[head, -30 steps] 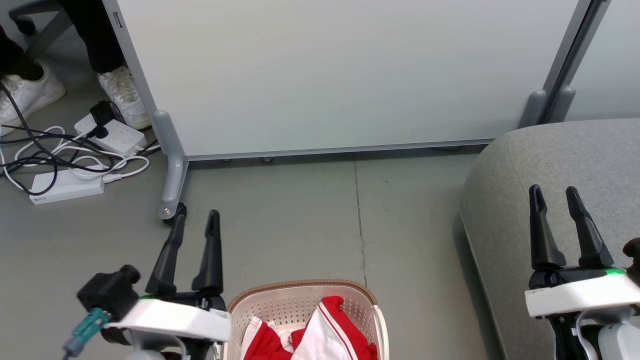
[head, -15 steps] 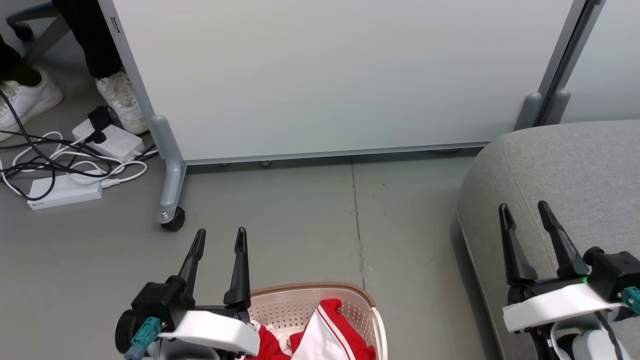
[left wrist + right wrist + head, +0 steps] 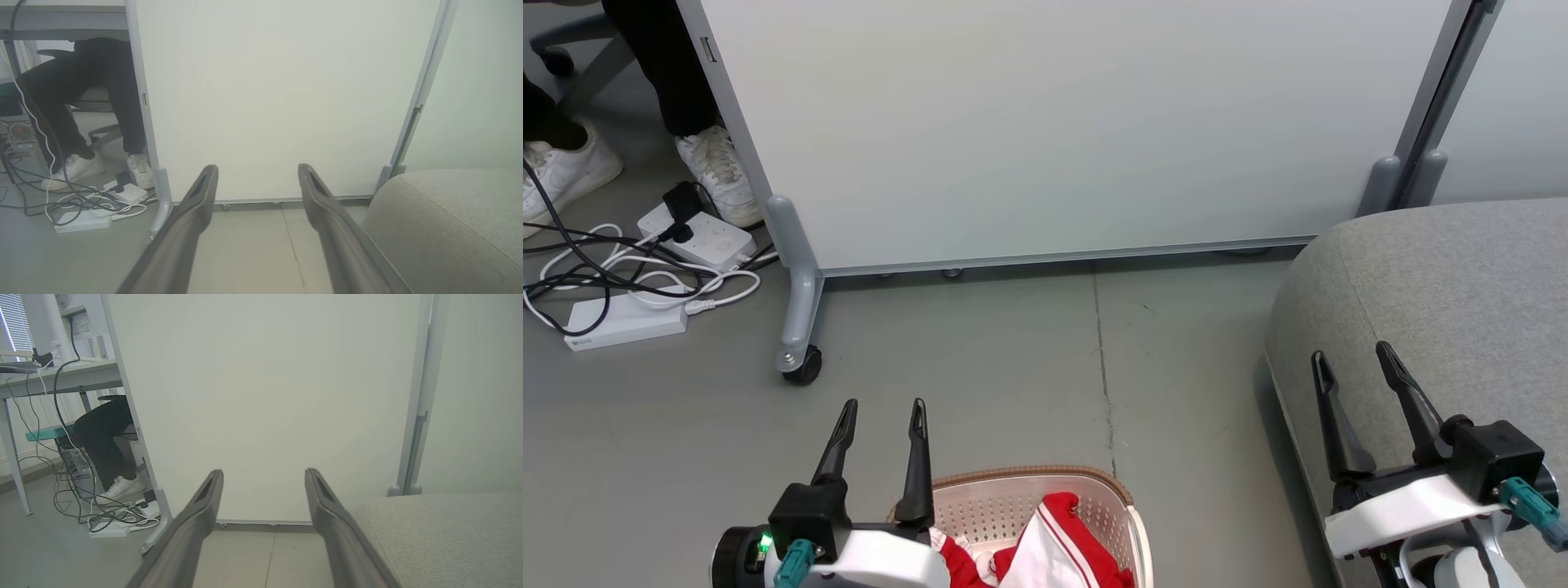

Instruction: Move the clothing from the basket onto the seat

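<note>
Partition panel (image 3: 1054, 122): spans 12 o'clock of the head view and plays no part in the task.

Seat (image 3: 1462, 278): at 3 o'clock. No garment lies on its visible part.

Basket (image 3: 1029, 478): on the floor at 6 o'clock, apart from the seat.

Clothing (image 3: 1066, 543): red and white, heaped inside the basket, with neither pincer touching it.

Left pincer (image 3: 884, 403): at 7 o'clock, by the basket's left rim, fingers spread and holding nothing.

Right pincer (image 3: 1352, 351): at 4 o'clock, over the seat's edge, fingers spread and holding nothing.

Assessment: transfer not begun. Every visible garment is yet to be grasped, lifted out and carried across to the seat.
</note>
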Available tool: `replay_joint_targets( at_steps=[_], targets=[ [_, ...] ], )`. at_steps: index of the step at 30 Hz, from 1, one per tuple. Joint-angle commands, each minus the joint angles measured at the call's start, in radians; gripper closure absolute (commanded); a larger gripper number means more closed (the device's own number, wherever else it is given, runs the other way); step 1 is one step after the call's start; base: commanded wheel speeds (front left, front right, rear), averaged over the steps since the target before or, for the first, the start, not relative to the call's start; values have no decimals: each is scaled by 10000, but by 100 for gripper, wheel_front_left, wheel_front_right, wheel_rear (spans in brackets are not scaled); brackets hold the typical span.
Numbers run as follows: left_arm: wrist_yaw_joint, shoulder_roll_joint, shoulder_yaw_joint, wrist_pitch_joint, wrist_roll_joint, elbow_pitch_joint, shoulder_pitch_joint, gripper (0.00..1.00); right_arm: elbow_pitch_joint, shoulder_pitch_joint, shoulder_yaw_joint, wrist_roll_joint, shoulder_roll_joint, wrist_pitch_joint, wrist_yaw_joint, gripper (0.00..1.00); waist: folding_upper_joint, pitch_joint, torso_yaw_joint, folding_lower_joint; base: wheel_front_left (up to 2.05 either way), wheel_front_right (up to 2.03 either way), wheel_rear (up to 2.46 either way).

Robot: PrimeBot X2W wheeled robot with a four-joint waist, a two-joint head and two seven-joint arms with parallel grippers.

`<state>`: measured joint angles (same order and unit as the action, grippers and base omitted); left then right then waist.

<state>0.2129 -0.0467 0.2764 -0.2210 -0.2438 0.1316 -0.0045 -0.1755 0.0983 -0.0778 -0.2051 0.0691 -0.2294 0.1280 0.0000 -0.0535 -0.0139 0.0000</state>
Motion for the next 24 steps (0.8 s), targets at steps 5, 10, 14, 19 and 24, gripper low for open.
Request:
replay_joint_targets(
  at_steps=[5, 10, 14, 19, 24],
  targets=[
    [141, -46, 95, -167, 406, 52, 100, 0, -123, -12, -162, 348, 13, -140, 43, 0, 0, -23, -20, 0, 0, 0, 0],
    [160, -53, 151, -292, 588, 131, 164, 0, -209, 65, -245, 774, 80, -234, 44, 0, 0, -53, -42, 0, 0, 0, 0],
    [176, -53, 123, -379, 655, 101, 172, 0, -364, 93, -282, 739, 56, -316, 46, 0, 0, -78, -52, 0, 0, 0, 0],
    [185, -58, 145, -467, 819, 60, 259, 0, -461, 168, -433, 930, 60, -394, 47, 0, 0, -103, -63, 0, 0, 0, 0],
    [86, -58, 128, -450, 682, 114, 249, 0, -440, 172, -449, 794, 72, -379, 38, 0, 0, -114, -61, 0, 0, 0, 0]
  ],
)
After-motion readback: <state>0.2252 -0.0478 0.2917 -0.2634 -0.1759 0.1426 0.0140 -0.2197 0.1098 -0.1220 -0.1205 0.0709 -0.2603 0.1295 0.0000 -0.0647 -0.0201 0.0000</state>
